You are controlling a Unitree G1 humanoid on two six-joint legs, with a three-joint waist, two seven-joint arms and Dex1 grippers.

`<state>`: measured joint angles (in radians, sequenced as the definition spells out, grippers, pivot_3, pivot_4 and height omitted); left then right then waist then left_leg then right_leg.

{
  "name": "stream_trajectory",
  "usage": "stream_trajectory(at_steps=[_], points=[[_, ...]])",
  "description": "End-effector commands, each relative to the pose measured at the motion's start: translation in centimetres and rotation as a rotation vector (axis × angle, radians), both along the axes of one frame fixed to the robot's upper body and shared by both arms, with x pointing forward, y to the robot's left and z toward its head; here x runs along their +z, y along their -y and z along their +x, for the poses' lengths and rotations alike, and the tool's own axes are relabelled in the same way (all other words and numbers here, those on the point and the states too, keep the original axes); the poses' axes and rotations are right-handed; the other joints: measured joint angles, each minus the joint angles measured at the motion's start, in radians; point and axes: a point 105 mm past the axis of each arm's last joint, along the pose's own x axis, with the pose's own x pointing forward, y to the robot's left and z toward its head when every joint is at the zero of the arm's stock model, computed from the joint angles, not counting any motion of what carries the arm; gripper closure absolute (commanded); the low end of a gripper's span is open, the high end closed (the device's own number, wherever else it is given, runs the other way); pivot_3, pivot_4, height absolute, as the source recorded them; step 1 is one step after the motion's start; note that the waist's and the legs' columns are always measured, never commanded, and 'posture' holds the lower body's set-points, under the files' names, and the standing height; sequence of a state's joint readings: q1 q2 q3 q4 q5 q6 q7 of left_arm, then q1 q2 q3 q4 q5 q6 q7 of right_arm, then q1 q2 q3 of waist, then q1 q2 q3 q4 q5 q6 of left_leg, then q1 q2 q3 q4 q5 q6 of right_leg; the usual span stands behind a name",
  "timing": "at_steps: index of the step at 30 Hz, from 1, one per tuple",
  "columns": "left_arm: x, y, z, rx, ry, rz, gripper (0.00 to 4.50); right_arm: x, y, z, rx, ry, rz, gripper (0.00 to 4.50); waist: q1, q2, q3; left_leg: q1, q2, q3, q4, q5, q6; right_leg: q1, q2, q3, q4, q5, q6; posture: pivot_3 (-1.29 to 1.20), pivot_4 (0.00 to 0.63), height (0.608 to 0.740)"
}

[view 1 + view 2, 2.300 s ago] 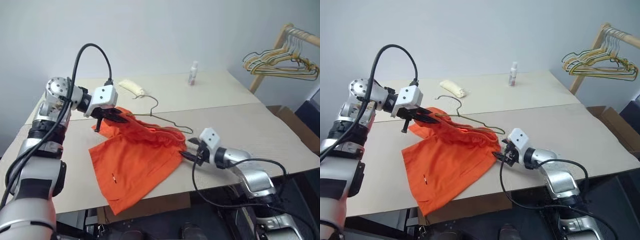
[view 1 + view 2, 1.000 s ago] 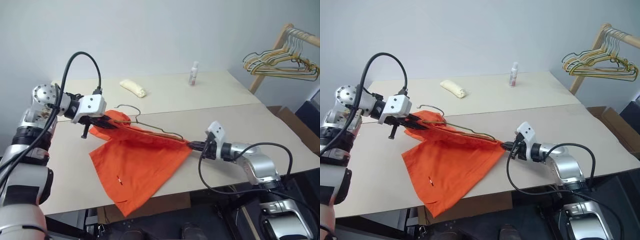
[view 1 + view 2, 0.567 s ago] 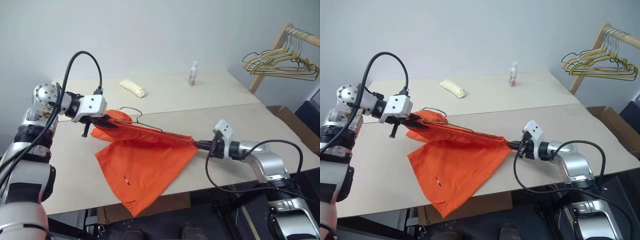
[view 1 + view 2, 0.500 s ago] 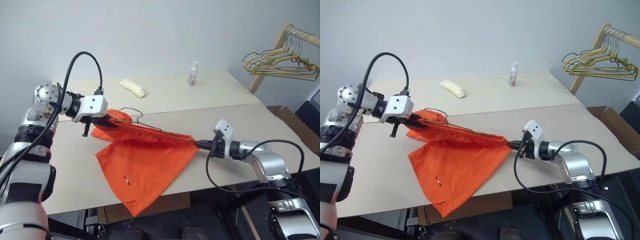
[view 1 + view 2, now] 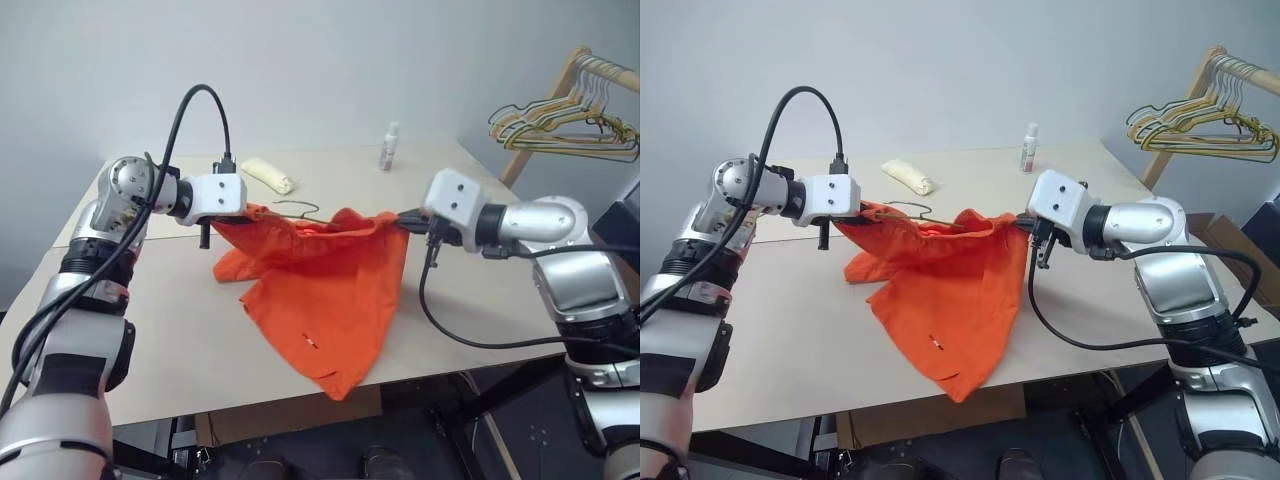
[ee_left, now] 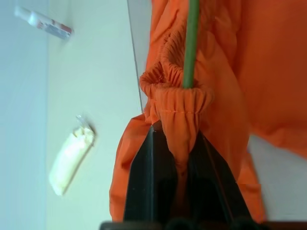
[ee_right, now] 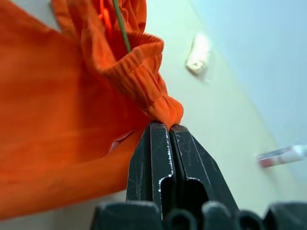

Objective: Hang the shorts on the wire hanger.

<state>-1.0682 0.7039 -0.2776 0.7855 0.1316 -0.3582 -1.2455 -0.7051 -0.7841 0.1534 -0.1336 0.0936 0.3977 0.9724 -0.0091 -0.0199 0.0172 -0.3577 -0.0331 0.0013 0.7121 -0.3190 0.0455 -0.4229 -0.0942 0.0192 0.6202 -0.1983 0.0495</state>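
While both grippers [image 5: 232,214] [image 5: 405,222] pinch shorts [image 5: 325,280], hanger [image 5: 300,208] inside

Both head eyes look forward and down over the pale beige desk [image 5: 480,270]; each wrist camera sits close behind its pinched bright orange cloth shorts [image 6: 182,110].

Table [image 5: 520,270]: pale beige top, seam running across the middle. Rolled cloth [image 5: 266,174]: pale yellow, lying on the far half. Bottle [image 5: 388,146]: small, clear, upright near the far edge. Rack [image 5: 560,95]: wooden, far right, beyond the table. Hangers [image 5: 565,128]: gold and pale, bunched on the rack.
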Motion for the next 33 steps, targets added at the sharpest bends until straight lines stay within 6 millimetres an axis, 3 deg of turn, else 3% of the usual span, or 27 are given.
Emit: stream_trajectory(at_steps=[1, 10, 15, 20, 30, 33], points=[[2.9, 1.1, 0.0, -0.035, 0.083, -0.075, 4.50, 2.0, -0.8, -0.5, 0.053, 0.127, -0.079, 4.46, -0.001, 0.000, 0.000, 0.000, 0.000, 0.000, 0.000, 0.000, 0.000, 0.000, 0.000, 0.000, 0.000, 0.000, 0.000, 0.00, 0.000, 0.740], [2.3, 1.1, -0.6, -0.049, 0.045, -0.122, 4.50, 0.4, -0.7, 0.3, 0.014, 0.101, -0.115, 4.46, -0.004, 0.000, 0.000, 0.000, 0.000, 0.000, 0.000, 0.000, 0.000, 0.000, 0.000, 0.000, 0.000, 0.000, 0.000, 0.01, 0.000, 0.740], [1.6, 0.9, -0.7, -0.033, 0.012, -0.140, 4.50, -1.1, 0.2, 0.3, -0.007, 0.094, -0.193, 3.17, -0.003, 0.000, 0.000, 0.000, 0.000, 0.000, 0.000, 0.000, 0.000, 0.000, 0.000, 0.000, 0.000, 0.000, 0.000, 0.01, 0.000, 0.740], [1.5, 0.9, -0.8, -0.034, 0.000, -0.149, 4.50, -2.0, 0.2, -0.3, 0.060, 0.155, -0.274, 3.17, -0.003, 0.000, 0.000, 0.000, 0.000, 0.000, 0.000, 0.000, 0.000, 0.000, 0.000, 0.000, 0.000, 0.000, 0.000, 0.01, 0.000, 0.740], [1.2, 1.0, -0.7, -0.029, -0.022, -0.136, 4.50, -2.1, -0.8, -0.5, 0.133, 0.209, -0.229, 3.17, -0.005, 0.000, 0.000, 0.000, 0.000, 0.000, 0.000, 0.000, -0.001, 0.000, 0.000, 0.000, 0.000, 0.000, 0.000, 0.01, 0.000, 0.740], [1.1, 1.0, -0.7, -0.025, -0.024, -0.143, 4.50, -1.9, -0.6, -0.3, 0.110, 0.189, -0.188, 2.55, -0.005, 0.000, 0.000, 0.000, 0.000, 0.000, 0.000, 0.000, -0.001, 0.000, 0.000, 0.000, 0.000, 0.000, 0.000, 0.01, 0.000, 0.740]])
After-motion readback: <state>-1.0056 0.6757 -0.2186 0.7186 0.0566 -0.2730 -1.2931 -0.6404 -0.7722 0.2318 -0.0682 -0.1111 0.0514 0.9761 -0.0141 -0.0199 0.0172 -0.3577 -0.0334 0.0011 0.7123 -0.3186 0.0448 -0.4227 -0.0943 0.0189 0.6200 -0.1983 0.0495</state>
